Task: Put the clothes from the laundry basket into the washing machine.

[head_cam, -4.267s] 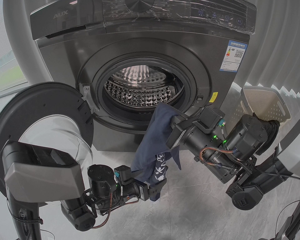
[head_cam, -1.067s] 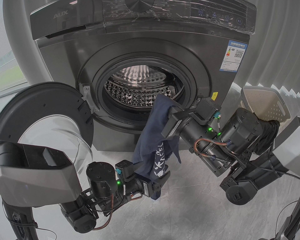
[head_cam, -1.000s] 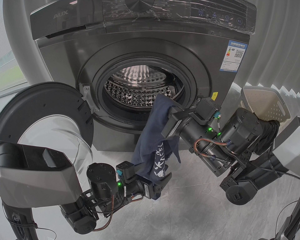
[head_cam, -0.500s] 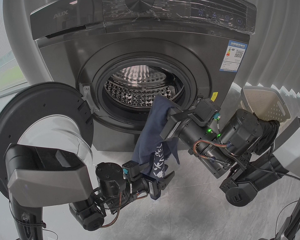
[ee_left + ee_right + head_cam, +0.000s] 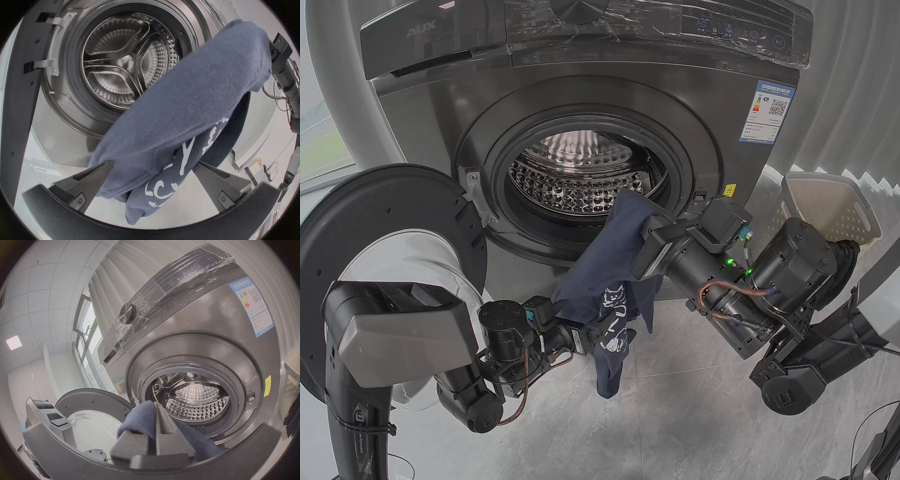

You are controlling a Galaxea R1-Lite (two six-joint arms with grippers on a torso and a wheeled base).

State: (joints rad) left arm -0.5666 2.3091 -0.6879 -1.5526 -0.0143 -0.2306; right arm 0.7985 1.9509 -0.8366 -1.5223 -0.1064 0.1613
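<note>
Here we see one dark grey metal front-loading washing machine. Its round door, with a clear bulging window, is swung fully open beside it, and its shiny perforated steel drum is on show. In front of the machine's opening hangs one soft navy blue knit garment with white print. Its top fold reaches the opening's lower rim, and the rest droops outside the machine toward the floor.

The right gripper, just before that rim, has its fingers pressed together on the garment's upper fold. The left gripper, lower down in front of the machine, has its two black wedge-shaped fingers spread wide, with the cloth draped between them.

One cream perforated plastic laundry basket stands just beside the machine on the right arm's side. A pale grey marbled tile floor lies under the machine, and pale pleated curtains hang behind it.
</note>
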